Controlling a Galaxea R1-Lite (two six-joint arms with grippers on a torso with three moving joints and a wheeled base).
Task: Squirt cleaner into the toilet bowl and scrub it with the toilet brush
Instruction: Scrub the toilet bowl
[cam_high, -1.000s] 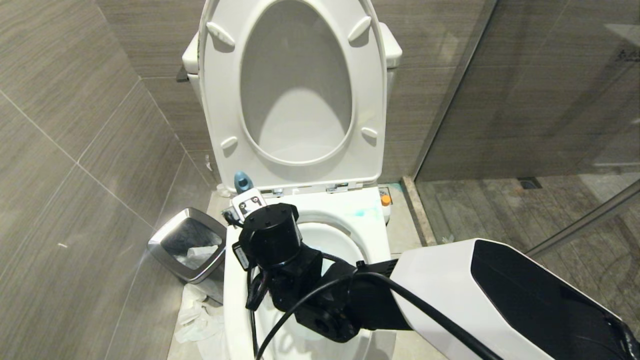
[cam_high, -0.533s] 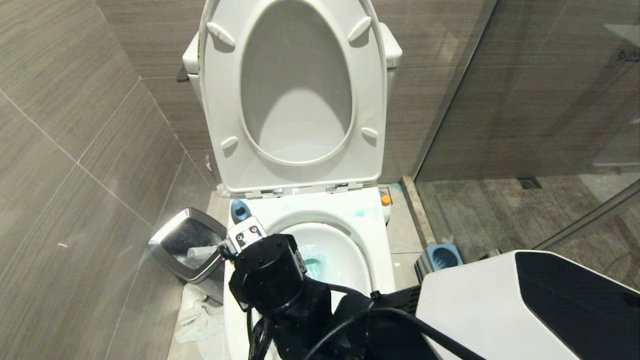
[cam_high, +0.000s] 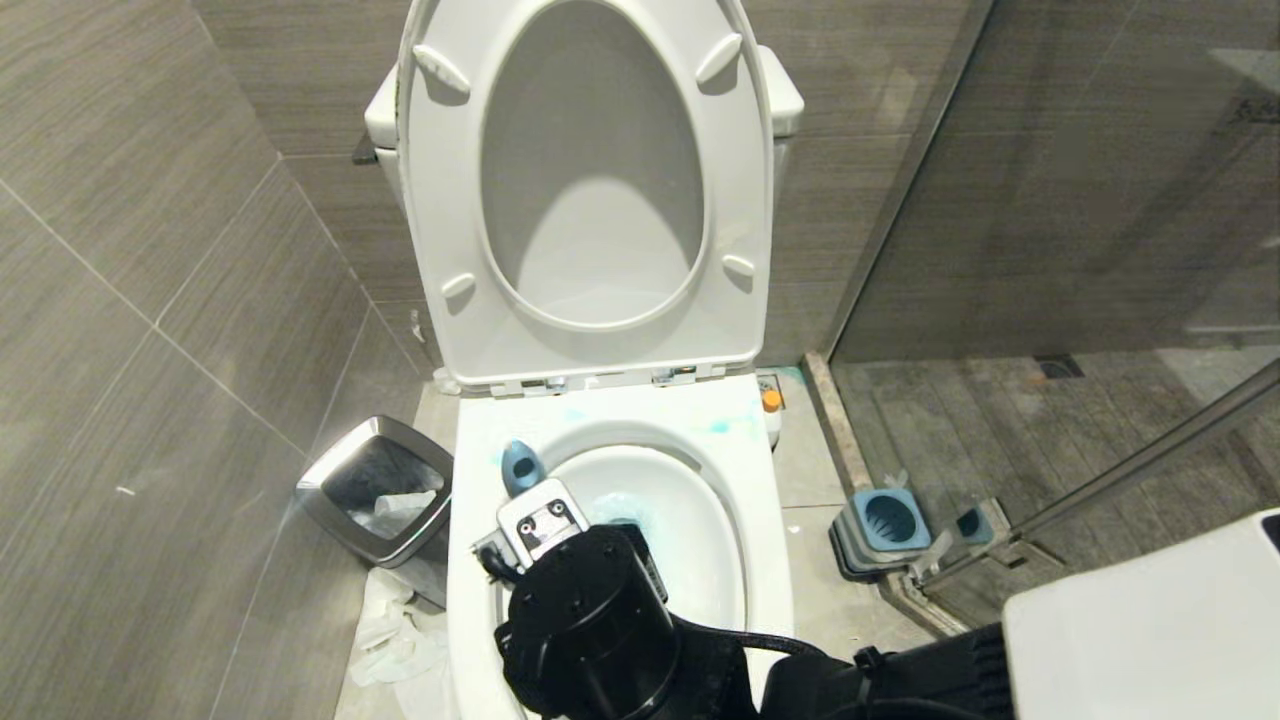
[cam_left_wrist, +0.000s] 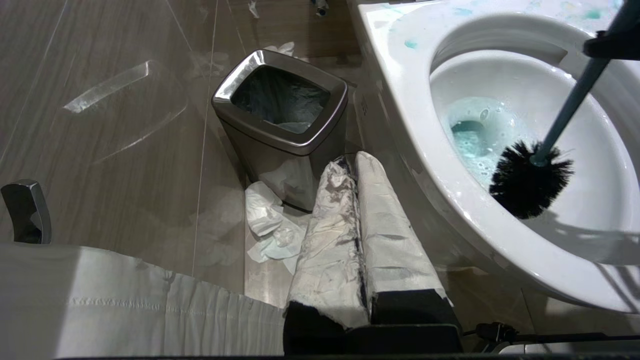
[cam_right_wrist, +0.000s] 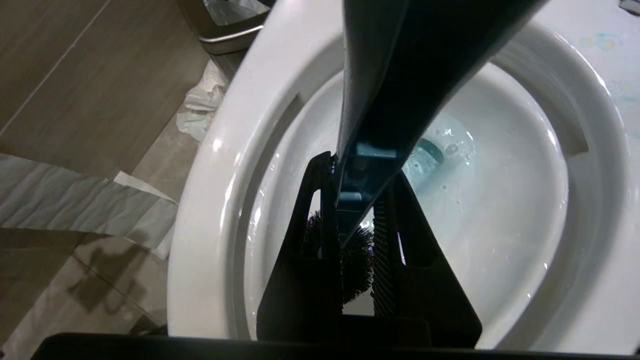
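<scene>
The toilet bowl (cam_high: 765, 560) fills the lower centre of the head view, white and glossy with a wide flat rim, its seat and lid (cam_high: 590, 190) raised upright against the tank in the upper centre. Pale blue smears of cleaner (cam_high: 722, 426) mark the back of the rim, and a turquoise pool lies at the bottom of the basin (cam_left_wrist: 470, 137).

The right gripper (cam_right_wrist: 350, 200) hangs over the near left side of the bowl, at the bottom centre of the head view, its two black fingers (cam_right_wrist: 305, 235) pinching the slate-blue handle of the toilet brush (cam_left_wrist: 531, 182). The handle's upper end pokes up above the wrist just left of the basin opening. In the left wrist view the black bristle head sits inside the bowl against the near inner wall, beside the blue pool.

The left gripper (cam_left_wrist: 356, 225) is parked low beside the toilet, its two wrapped fingers pressed together and holding nothing.

The room is tiled in grey-brown wood-grain slabs on walls and floor. A square steel bin (cam_high: 378, 497) stands at the left of the toilet, with crumpled white paper (cam_high: 395, 630) on the floor in front of it. At the right, a blue-grey brush holder (cam_high: 880, 525) sits on the floor by a glass shower partition (cam_high: 1100, 180).
</scene>
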